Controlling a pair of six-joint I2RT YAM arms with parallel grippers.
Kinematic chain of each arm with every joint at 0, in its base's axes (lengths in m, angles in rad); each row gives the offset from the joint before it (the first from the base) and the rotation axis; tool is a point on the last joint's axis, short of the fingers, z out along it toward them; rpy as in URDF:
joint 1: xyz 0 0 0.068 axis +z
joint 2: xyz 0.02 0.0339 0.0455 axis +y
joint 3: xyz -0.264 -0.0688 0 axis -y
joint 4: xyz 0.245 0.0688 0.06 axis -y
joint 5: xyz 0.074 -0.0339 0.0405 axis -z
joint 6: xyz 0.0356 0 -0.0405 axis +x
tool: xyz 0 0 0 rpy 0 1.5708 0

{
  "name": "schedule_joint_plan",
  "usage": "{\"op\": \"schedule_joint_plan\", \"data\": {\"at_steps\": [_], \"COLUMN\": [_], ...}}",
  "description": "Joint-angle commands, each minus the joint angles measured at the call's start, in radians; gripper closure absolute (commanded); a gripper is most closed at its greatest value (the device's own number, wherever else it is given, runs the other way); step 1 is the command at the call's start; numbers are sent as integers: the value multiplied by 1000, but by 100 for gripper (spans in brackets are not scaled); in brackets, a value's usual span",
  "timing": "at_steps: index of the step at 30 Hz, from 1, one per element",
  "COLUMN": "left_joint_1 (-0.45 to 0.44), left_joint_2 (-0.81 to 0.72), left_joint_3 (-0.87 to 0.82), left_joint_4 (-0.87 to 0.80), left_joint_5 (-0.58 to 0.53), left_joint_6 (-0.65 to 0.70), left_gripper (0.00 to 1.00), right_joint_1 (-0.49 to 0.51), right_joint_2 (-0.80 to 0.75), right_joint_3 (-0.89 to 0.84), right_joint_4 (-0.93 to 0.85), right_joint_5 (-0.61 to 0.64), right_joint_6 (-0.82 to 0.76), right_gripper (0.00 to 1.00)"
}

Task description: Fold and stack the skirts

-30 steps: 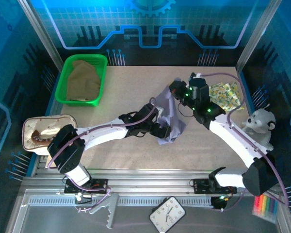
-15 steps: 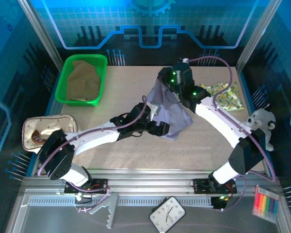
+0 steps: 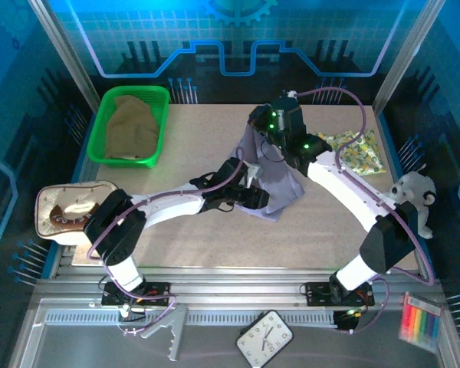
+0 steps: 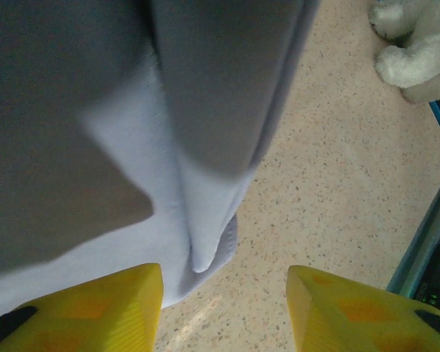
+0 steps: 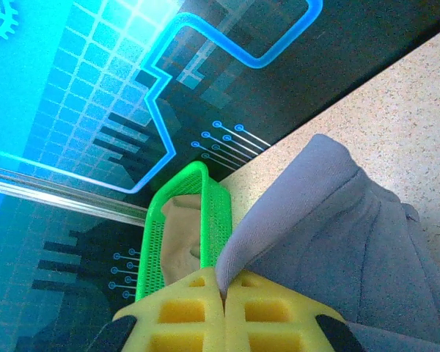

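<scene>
Your right gripper (image 5: 224, 296) pinches the plain lavender-purple cloth skirt (image 5: 330, 235) tight, left gripper (image 4: 224, 312) partway open at its hanging fold.

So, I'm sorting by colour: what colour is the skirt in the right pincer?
The skirt is plain lavender, clearest in the right wrist view.

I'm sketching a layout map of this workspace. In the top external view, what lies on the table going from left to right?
From the left: beige pouch → green basket holding the olive-tan skirt → lavender skirt → yellow floral skirt → white plush toy.
</scene>
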Motion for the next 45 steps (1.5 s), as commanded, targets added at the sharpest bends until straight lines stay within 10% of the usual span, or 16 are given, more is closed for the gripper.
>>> {"op": "schedule_joint_plan", "data": {"at_steps": [1, 12, 14, 26, 45], "left_joint_1": [-13, -27, -27, 21, 230], "left_joint_2": [32, 137, 126, -344, -279], "left_joint_3": [60, 147, 142, -18, 659], "left_joint_4": [9, 61, 63, -229, -338], "left_joint_5": [41, -14, -69, -694, -822], "left_joint_6": [24, -6, -33, 34, 695], "left_gripper": [51, 80, 100, 100, 100], "right_joint_1": [10, -1, -5, -120, -204], "right_joint_2": [-8, -39, -54, -206, -224], "right_joint_3": [19, -17, -34, -93, 8], "right_joint_4": [18, 54, 66, 131, 325], "right_joint_5": [25, 36, 51, 89, -23], "right_joint_6": [10, 32, 32, -59, -71], "right_gripper": [100, 100, 100, 100, 100]}}
